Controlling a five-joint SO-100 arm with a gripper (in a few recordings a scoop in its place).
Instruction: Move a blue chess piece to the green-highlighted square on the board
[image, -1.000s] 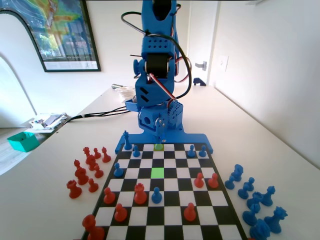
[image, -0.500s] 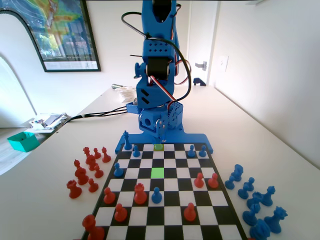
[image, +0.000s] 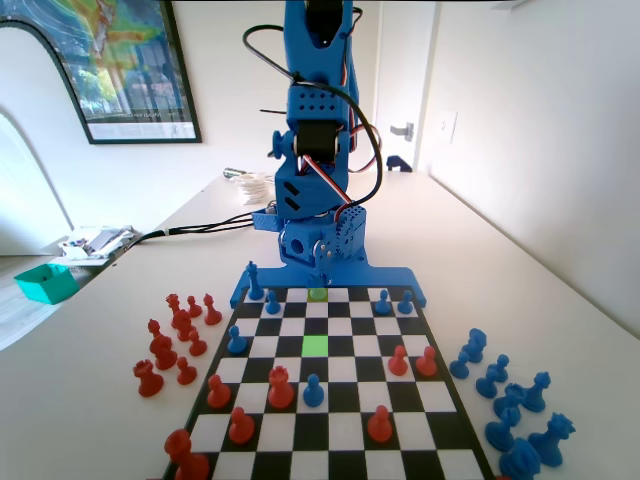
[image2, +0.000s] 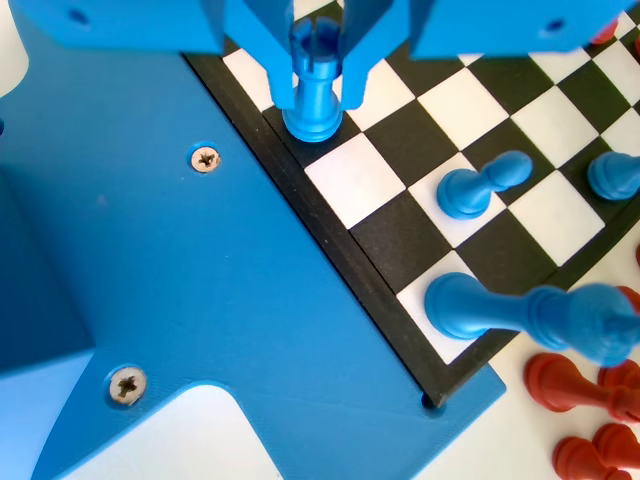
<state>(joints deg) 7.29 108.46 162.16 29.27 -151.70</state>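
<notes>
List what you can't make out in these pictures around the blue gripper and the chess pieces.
- Wrist view: whether the blue two-finger gripper presses the small blue plastic chess piece; its jaws overlap the piece's sides.
- Wrist view: tall blue piece, lower right, is blurred and cut by the right edge.
- Fixed view: red piece at the chequered board's near-left corner, cut by the bottom edge.
</notes>
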